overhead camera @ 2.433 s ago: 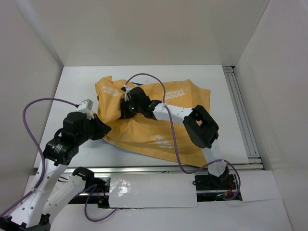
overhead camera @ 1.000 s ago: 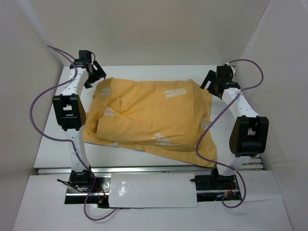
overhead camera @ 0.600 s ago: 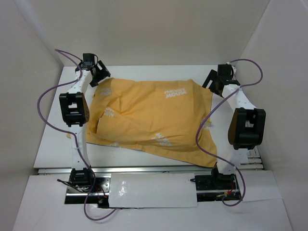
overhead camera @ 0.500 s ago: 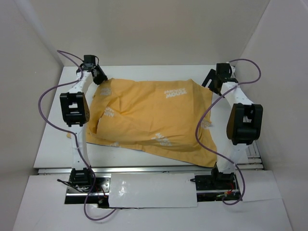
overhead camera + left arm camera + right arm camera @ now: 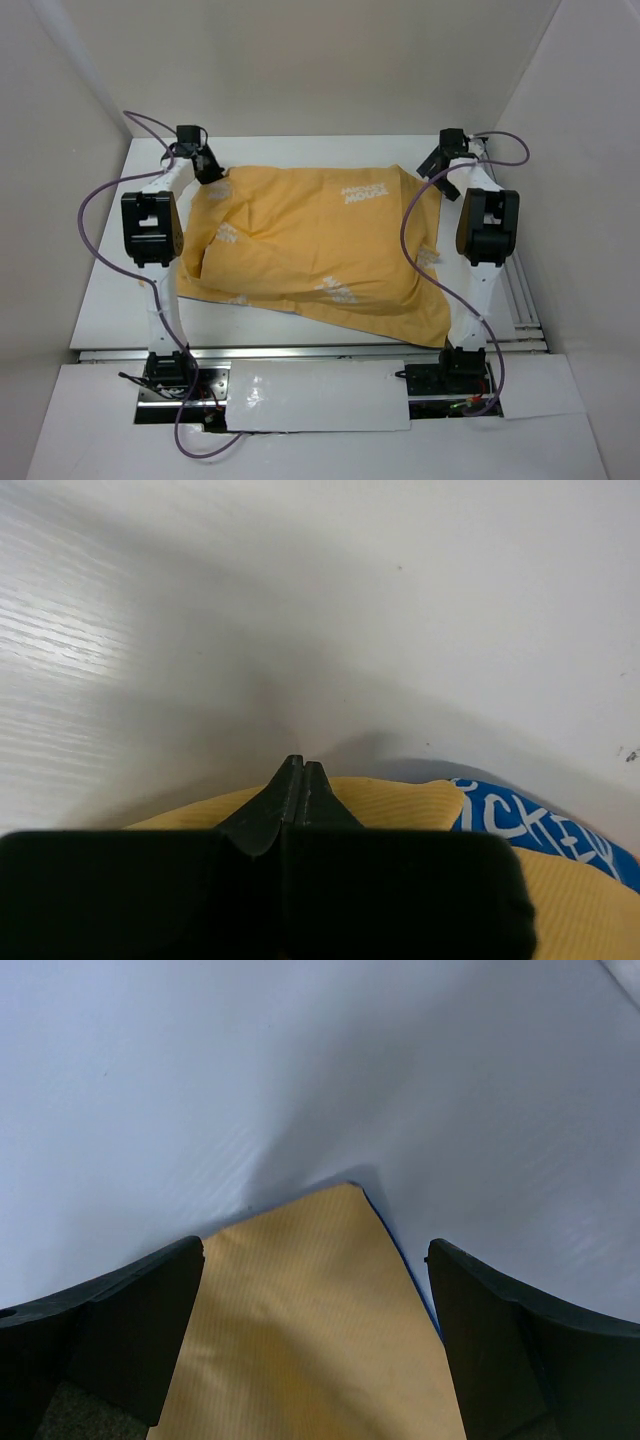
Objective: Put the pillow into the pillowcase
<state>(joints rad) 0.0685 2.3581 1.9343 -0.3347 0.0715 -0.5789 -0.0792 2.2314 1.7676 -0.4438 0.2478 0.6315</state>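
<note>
Currently the pillowcase (image 5: 320, 240) lies orange side out across mid-table, long axis 9 to 3 o'clock. It bulges. No white pillow shows anywhere, so it is presumably already inside. A blue strip with white lettering (image 5: 530, 825) shows at the far-left corner. The far corners sit at 11 and 1 o'clock, one under each arm.

Left gripper (image 5: 297, 768): fingers pressed together right at the 11 o'clock corner's edge; cannot tell whether cloth is caught between them.

Right gripper (image 5: 315, 1260): spread wide, straddling the 1 o'clock corner, whose tip points out between the fingers.

Judgement: the right need only close. The case runs toward 6 o'clock from both grippers, flat on the table (image 5: 110, 300).
</note>
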